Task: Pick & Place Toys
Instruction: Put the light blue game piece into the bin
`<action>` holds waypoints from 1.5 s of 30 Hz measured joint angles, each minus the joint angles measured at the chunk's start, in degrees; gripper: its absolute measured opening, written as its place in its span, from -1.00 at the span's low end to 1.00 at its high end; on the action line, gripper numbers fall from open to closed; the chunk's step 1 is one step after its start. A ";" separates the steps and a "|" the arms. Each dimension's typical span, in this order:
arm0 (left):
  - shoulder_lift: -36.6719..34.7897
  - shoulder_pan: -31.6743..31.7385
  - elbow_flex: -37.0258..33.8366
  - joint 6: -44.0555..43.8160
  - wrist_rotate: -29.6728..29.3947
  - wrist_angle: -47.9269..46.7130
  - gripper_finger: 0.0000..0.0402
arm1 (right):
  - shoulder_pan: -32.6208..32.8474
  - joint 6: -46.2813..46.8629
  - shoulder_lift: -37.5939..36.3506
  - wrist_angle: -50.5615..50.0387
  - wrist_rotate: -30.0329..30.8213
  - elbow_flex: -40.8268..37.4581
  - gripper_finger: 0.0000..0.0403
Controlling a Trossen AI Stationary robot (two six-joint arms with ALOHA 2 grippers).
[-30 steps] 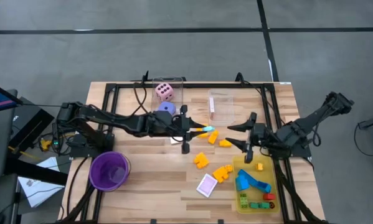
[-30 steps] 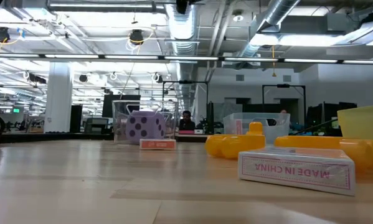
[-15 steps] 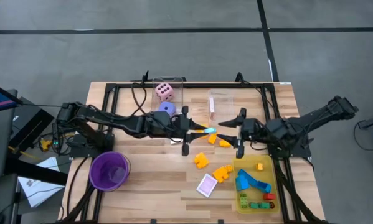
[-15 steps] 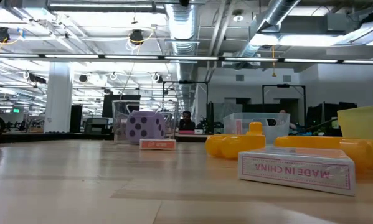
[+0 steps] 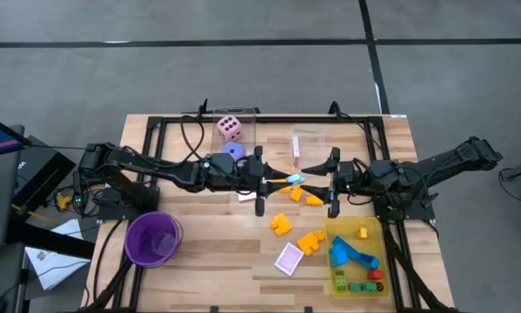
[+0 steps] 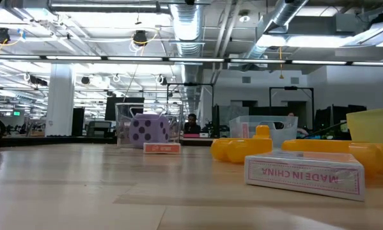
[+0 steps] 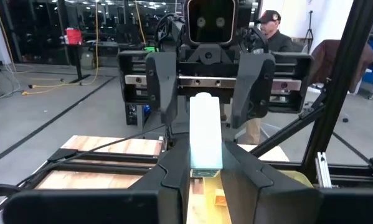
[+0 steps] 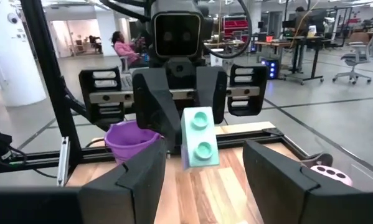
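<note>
My left gripper (image 5: 276,181) is shut on a pale teal studded block (image 5: 291,180) above the table's middle. The block also shows in the left wrist view (image 7: 205,134) and the right wrist view (image 8: 200,138). My right gripper (image 5: 317,183) faces it from the table's right, open and empty. Its fingers (image 8: 131,180) stand wide on either side of the block's free end without touching it. Yellow and orange blocks (image 5: 304,196) lie on the table below both grippers. More orange blocks (image 5: 310,241) and a pink-white card box (image 5: 289,258) lie nearer. My left gripper pinches the teal block by its near end (image 7: 206,169) between its two fingers. The fingers come level from the table's left and lie along the block. The block sticks out past the fingertips toward my right gripper, lifted clear of the table.
A yellow tray (image 5: 377,252) at the near right holds blue, green, red and yellow pieces. A purple cup (image 5: 153,237) stands at the near left. At the far edge are a clear box with a pink die (image 5: 230,129), a purple die (image 5: 232,150) and another clear box (image 5: 308,146).
My right gripper has moved toward the table's left and a little toward its far edge, from over the tray's far end to just in front of the held block, staying open. My left gripper and the block have risen a little and turned slightly.
</note>
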 joint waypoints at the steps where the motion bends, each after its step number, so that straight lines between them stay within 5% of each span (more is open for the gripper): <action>1: 0.00 0.10 0.00 -0.25 0.00 0.14 -0.69 | -0.26 -0.01 0.00 0.03 -0.30 0.00 0.03; 45: 0.02 0.13 0.00 -1.98 -0.02 1.49 -0.69 | -3.96 0.89 5.28 0.79 -6.30 4.79 0.03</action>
